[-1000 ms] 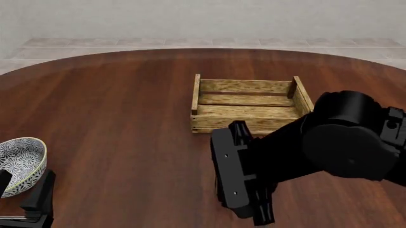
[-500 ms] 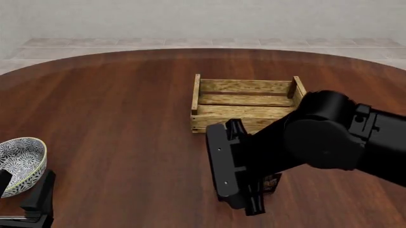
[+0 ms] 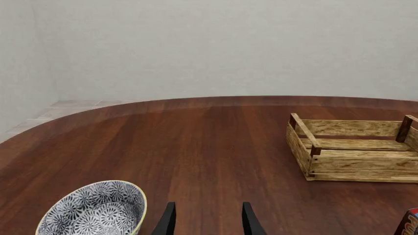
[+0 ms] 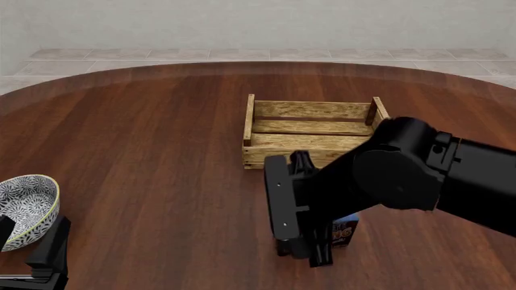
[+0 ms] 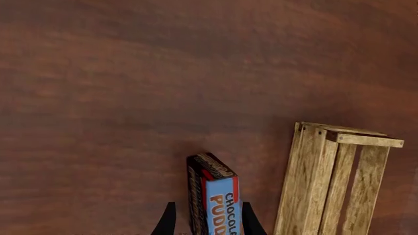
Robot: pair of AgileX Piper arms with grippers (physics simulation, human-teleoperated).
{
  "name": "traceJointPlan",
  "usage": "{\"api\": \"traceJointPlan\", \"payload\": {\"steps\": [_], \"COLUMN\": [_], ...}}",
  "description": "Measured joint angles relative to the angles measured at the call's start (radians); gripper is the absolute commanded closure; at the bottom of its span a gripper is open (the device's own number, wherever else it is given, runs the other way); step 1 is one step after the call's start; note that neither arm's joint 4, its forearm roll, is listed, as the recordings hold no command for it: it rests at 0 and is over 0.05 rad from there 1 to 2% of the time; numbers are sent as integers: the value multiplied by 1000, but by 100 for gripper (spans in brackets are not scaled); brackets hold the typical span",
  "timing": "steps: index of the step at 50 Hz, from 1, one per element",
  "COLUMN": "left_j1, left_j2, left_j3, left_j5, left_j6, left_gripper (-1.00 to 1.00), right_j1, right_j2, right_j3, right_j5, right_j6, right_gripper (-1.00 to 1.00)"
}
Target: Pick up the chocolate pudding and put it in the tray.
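The chocolate pudding (image 5: 219, 205) is a small carton with a blue top and orange lettering. It stands on the dark wood table in front of the middle of the tray's near side and peeks out from under my right arm in the front view (image 4: 347, 232). My right gripper (image 5: 207, 224) points down at it with its fingers open on either side of the carton, a small gap showing. In the front view the right gripper (image 4: 321, 257) is plainly visible at the end of its arm. The tray (image 4: 310, 110) is a light slatted wooden crate, empty, just beyond the carton. My left gripper (image 3: 207, 224) is open and empty.
A white patterned bowl (image 4: 28, 208) sits at the near left, beside my left gripper (image 4: 31, 241); it also shows in the left wrist view (image 3: 98, 210). The tray shows in the left wrist view (image 3: 359, 164) and the right wrist view (image 5: 339, 181).
My right arm has moved away from the near edge toward the tray, uncovering the pudding carton. The carton and the left arm have not moved.
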Motion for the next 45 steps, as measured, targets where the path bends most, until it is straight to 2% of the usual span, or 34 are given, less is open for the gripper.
{"api": "traceJointPlan", "payload": {"steps": [45], "left_j1": [0], "left_j2": [0], "left_j3": [0], "left_j5": [0], "left_j6": [0], "left_gripper": [-100], "right_j1": [-91], "right_j2": [59], "right_j3": [13], "right_j5": [-52], "right_j6": [-5], "right_gripper": [-100]}}
